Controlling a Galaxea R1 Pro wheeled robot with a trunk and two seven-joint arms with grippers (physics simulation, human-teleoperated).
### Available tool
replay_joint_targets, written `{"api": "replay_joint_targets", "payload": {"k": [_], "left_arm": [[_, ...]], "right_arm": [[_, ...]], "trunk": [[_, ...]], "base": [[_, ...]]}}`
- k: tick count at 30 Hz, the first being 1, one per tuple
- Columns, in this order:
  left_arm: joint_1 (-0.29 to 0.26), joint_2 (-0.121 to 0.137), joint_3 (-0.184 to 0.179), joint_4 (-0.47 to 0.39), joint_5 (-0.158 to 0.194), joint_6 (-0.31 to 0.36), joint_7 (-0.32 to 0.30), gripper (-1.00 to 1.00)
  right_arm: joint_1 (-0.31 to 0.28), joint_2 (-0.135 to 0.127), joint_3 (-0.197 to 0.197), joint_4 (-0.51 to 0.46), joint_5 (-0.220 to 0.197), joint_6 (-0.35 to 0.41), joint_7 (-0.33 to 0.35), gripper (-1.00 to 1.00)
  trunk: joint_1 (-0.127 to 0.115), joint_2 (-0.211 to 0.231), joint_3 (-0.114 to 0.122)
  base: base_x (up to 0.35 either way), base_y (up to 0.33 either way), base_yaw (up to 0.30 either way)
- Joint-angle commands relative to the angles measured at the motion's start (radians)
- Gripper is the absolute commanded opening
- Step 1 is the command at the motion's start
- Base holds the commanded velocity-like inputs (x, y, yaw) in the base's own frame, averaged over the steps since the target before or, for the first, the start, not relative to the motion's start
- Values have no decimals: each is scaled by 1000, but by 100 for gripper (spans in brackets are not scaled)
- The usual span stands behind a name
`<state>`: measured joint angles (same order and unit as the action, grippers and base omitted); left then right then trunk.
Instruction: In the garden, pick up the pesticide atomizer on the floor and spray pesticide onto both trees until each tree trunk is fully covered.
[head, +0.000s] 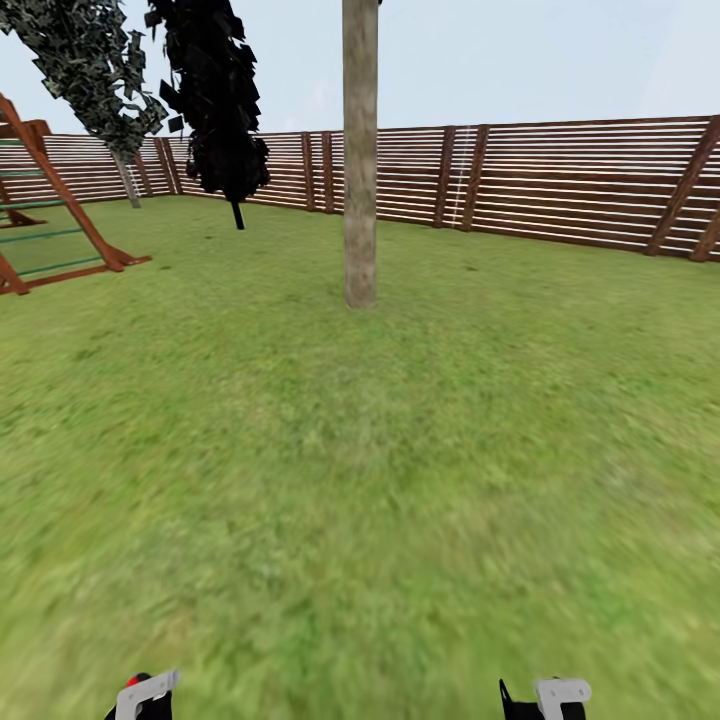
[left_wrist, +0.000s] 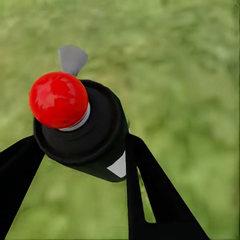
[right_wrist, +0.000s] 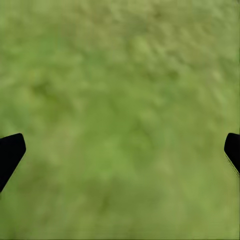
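Left wrist view shows the left tool (left_wrist: 82, 150) pinching the smooth dark pesticide atomizer (left_wrist: 82, 127), red tip up, while the right tool (right_wrist: 120, 150) hangs spread over blurry grass (head: 360, 520), and straight ahead, well apart, stands the upright mottled tree trunk (head: 360, 160).

Light was even and bright, a flat daylight render; the grass (head: 400, 480) cast no distinct shadows; it smeared into blur toward the head view's lower edge; both wrist views showed it soft, unfocused.
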<state>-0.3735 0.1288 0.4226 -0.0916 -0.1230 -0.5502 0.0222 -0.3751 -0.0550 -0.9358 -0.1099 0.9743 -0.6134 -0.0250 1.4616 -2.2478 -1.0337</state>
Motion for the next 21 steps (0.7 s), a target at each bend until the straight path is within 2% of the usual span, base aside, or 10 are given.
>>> {"api": "replay_joint_targets", "payload": {"k": [1, 21], "left_arm": [[-1, 0, 7, 1, -10, -4, 2, -100], [-1, 0, 7, 1, -10, -4, 2, -100]], "right_arm": [[-1, 0, -8, 1, 11, -3, -3, 100], [-1, 0, -8, 1, 11, -3, -3, 100]], "trunk": [[0, 0, -1], [0, 0, -1]], "base": [[339, 0, 0], [339, 0, 0]]}}
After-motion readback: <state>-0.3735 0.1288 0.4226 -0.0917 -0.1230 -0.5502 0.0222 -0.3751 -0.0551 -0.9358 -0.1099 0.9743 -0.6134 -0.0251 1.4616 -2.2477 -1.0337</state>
